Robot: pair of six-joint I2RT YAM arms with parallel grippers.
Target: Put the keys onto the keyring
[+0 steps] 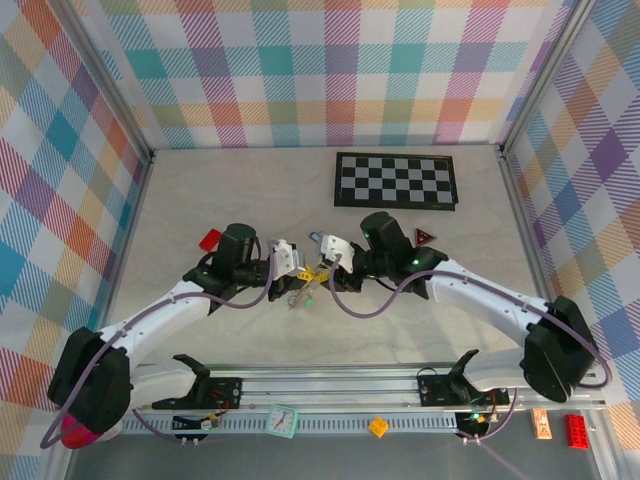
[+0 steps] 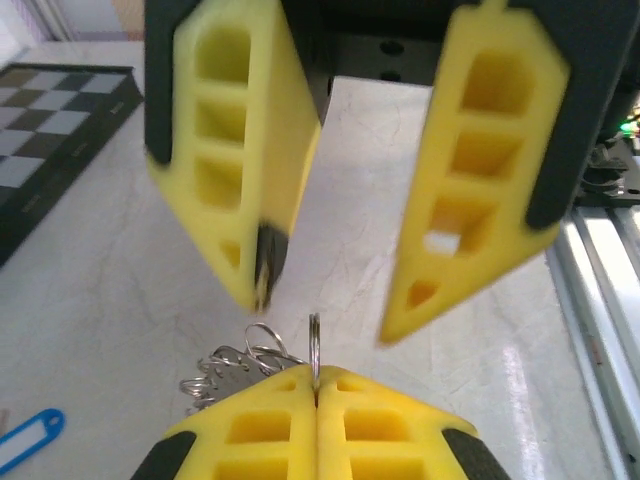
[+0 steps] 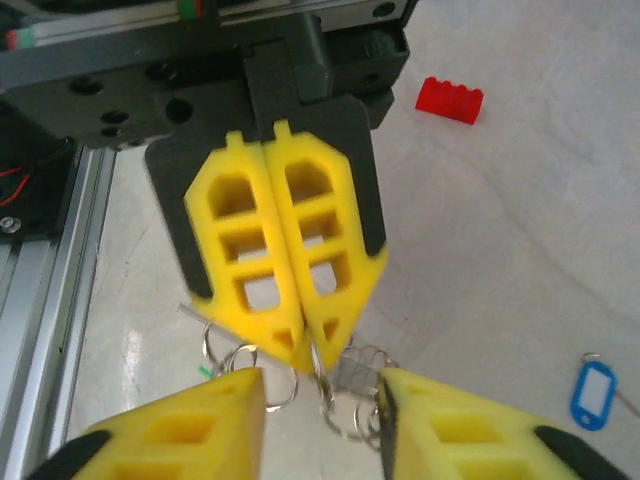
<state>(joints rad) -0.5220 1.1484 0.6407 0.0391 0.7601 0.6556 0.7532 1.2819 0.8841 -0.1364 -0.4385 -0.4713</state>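
The keyring [image 2: 235, 368] is a tangle of thin silvery rings held above the table. My left gripper [image 2: 316, 378] is shut on one upright ring of it. The same shut yellow fingers [image 3: 285, 255] appear in the right wrist view, with the keyring [image 3: 355, 395] hanging below them. My right gripper [image 3: 315, 385] is open, one finger on each side of the rings and touching nothing. From above, the left gripper [image 1: 305, 270] and right gripper [image 1: 330, 272] meet tip to tip over the keyring [image 1: 298, 297]. The blue key [image 3: 593, 392] tag lies loose on the table [image 2: 30, 440]. A green sliver [image 3: 205, 370] shows beside the rings.
The black-and-white chequered board [image 1: 395, 180] lies at the back. A red block [image 1: 210, 240] sits left of the left arm and a small red triangle [image 1: 425, 237] right of the right arm. The aluminium rail [image 1: 330, 385] runs along the near edge.
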